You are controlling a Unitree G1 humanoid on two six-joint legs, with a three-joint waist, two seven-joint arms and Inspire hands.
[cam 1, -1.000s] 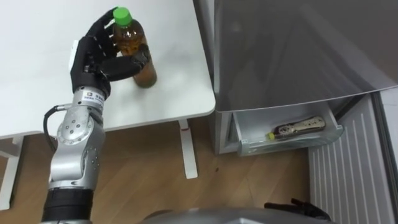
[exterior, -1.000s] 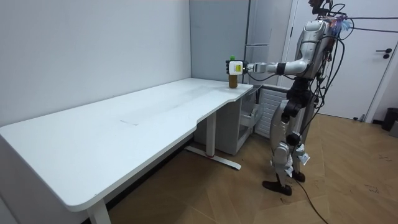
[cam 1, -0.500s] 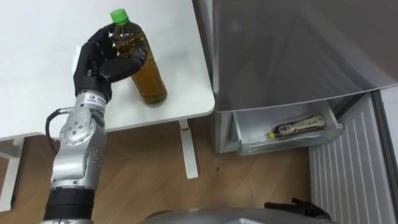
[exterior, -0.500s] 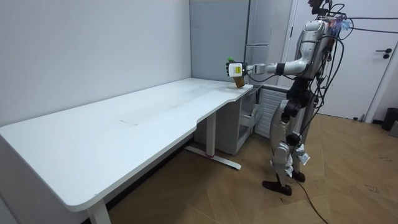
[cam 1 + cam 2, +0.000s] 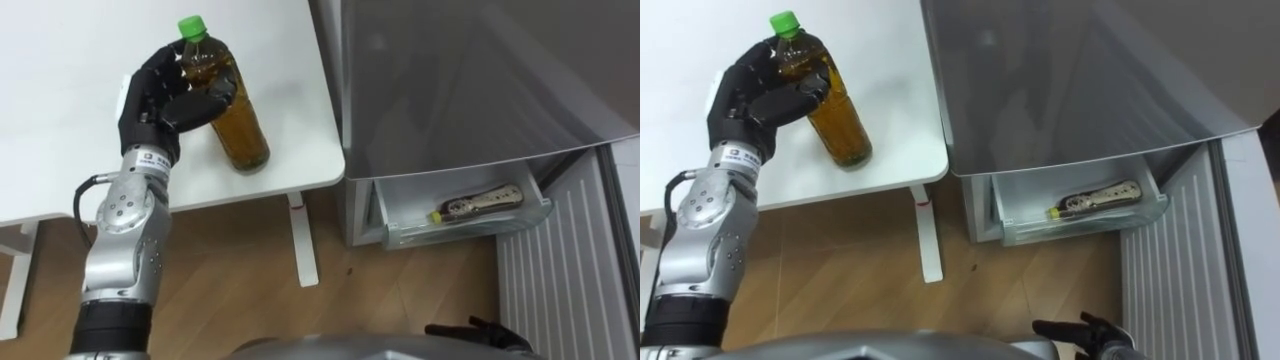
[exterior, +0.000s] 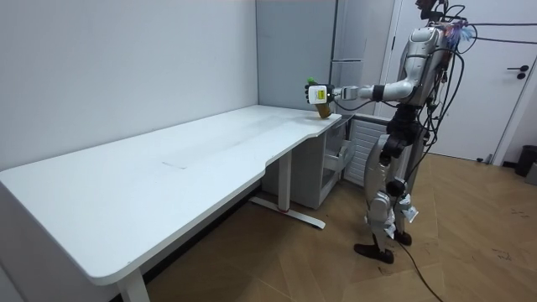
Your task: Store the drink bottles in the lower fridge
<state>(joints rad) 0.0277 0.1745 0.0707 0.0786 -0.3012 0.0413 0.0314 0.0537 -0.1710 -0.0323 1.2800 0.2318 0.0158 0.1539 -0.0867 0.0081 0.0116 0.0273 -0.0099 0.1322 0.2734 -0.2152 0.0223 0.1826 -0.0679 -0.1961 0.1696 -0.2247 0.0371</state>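
At the table (image 5: 60, 130) corner, left hand (image 5: 155, 95) fingers (image 5: 222, 96) grip tilted bottle (image 5: 243, 135)

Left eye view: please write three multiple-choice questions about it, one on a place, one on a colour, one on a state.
1. Where does the small dark bottle lie? A. in the open clear fridge drawer B. on the table C. on the floor
2. The cap of the tall brown tea bottle is: A. red B. white C. green
3. The black left hand is: A. open and flat B. shut on the tea bottle C. shut, empty
Answers: 1 A, it rests between the drawer's walls; 2 C, its top is green; 3 B, fingers and thumb curl round it.
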